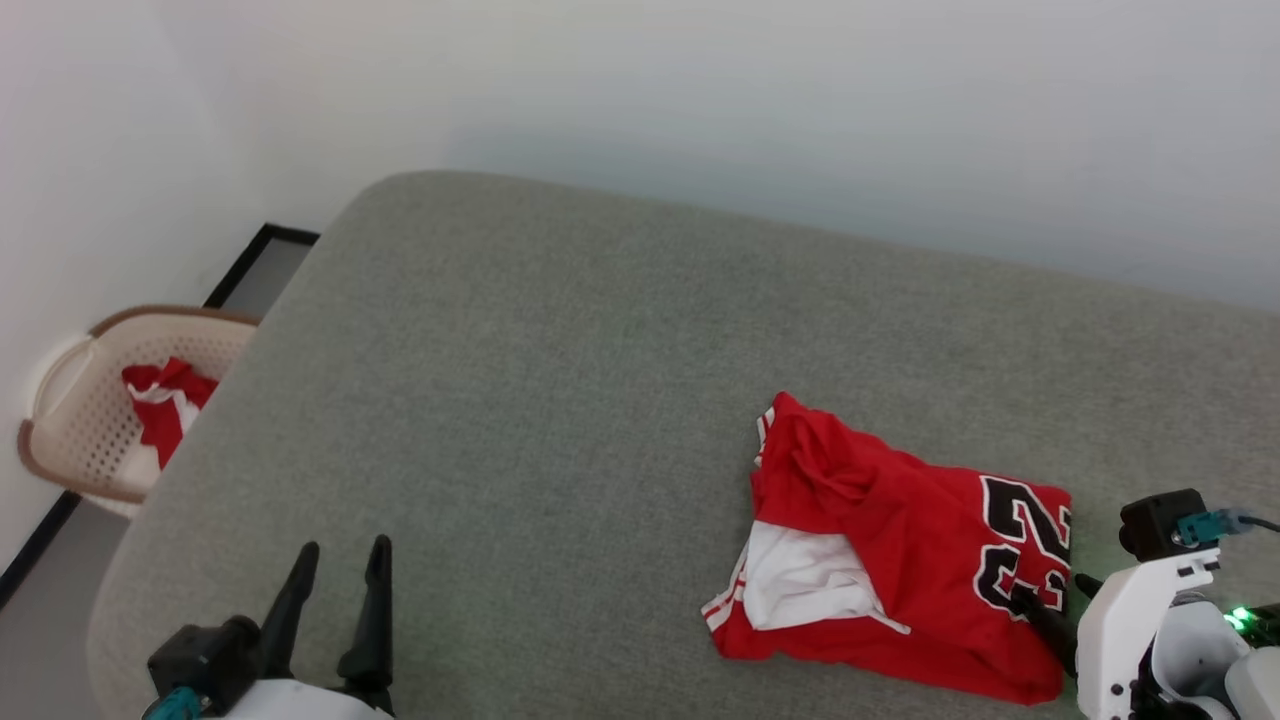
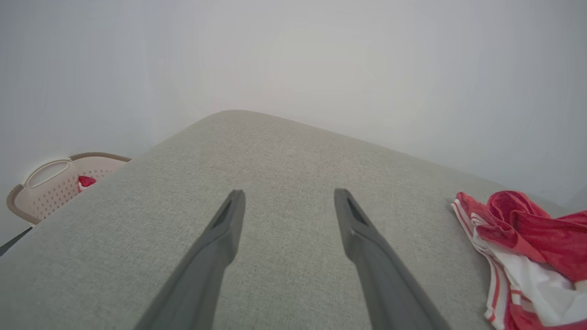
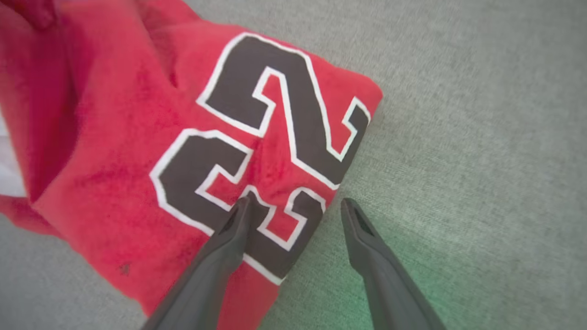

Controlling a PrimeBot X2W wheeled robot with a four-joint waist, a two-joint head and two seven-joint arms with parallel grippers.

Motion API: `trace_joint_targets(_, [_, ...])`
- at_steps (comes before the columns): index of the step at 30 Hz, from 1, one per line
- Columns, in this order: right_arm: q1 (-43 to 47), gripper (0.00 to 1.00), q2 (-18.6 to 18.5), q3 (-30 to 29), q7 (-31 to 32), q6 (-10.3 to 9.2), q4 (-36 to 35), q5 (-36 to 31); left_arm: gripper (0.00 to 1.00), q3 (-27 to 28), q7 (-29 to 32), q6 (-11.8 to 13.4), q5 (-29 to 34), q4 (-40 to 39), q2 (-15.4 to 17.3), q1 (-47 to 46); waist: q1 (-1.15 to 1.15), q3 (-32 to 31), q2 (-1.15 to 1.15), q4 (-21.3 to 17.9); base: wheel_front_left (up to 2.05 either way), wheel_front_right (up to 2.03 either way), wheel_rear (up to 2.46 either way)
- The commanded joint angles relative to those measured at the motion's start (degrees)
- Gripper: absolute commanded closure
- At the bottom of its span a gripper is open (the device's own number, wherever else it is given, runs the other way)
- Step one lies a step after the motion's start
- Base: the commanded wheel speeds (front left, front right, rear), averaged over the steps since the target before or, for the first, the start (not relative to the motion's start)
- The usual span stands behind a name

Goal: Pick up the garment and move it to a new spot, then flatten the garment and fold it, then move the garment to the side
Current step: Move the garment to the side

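Here, rumpled garment point(image 1: 900, 545), long axis left-right

You can read just one number here: on the red shirt point(image 3: 105, 192) stands a large black digit 2 point(image 3: 257, 68) with a white outline. Just beside it you see a second digit point(image 3: 197, 169) in the same style, partly hidden by a finger of the right gripper, but you can still tell that it is a 3.

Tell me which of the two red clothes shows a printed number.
The garment on the grey table, by the right gripper; the red cloth in the basket shows none.
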Motion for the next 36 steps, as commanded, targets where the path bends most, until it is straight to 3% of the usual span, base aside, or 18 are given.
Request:
trace_joint_targets(1, [-0.79,0.00,0.25,-0.14,0.69,-0.04,0.47,0.48,0.00,-0.05,-0.35,-0.24,-0.21,0.30,-0.20,-0.70,0.00,1.32,0.00,1.05,0.00,0.00,0.00])
trace_joint_targets(9, [-2.81,0.00,4.26,-1.48,9.04,-0.05,7.17,1.18,0.00,-0.33,-0.77,-0.55,-0.50,1.94,-0.72,-2.15,0.00,2.67,0.00,1.64,0.00,0.00,0.00])
trace_joint_targets(10, [-3.20,0.27,4.72,-1.38,9.94,-0.04,7.82,1.52,0.00,-0.35,-0.76,-0.62,-0.54,2.13,-0.79,-2.22,0.00,2.74,0.00,1.68,0.00,0.00,0.00])
trace_joint_targets(11, [-3.53,1.00,5.00,-1.40,10.26,-0.04,8.09,1.56,0.00,-0.34,-0.79,-0.67,-0.58,2.27,-0.84,-2.27,0.00,2.80,0.00,1.70,0.00,0.00,0.00])
trace_joint_targets(17, [-6.13,1.00,4.08,-0.30,10.57,-0.06,7.45,0.86,0.00,-0.21,-0.92,-0.90,-0.52,3.02,-1.15,-2.77,0.00,2.86,0.00,1.45,0.00,0.00,0.00])
trace_joint_targets(24, [-8.78,1.00,0.21,0.98,11.01,-0.06,2.03,-0.01,0.00,0.12,-0.92,-1.00,0.01,2.60,-1.17,-3.16,0.00,2.56,0.00,-0.34,0.00,0.00,0.00])
trace_joint_targets(36, [-12.68,1.00,-9.85,2.23,13.66,-0.05,-7.35,0.76,0.00,-0.18,-0.83,-1.37,0.46,0.85,-0.81,-6.11,0.00,4.88,0.00,-7.46,0.00,0.00,0.00])
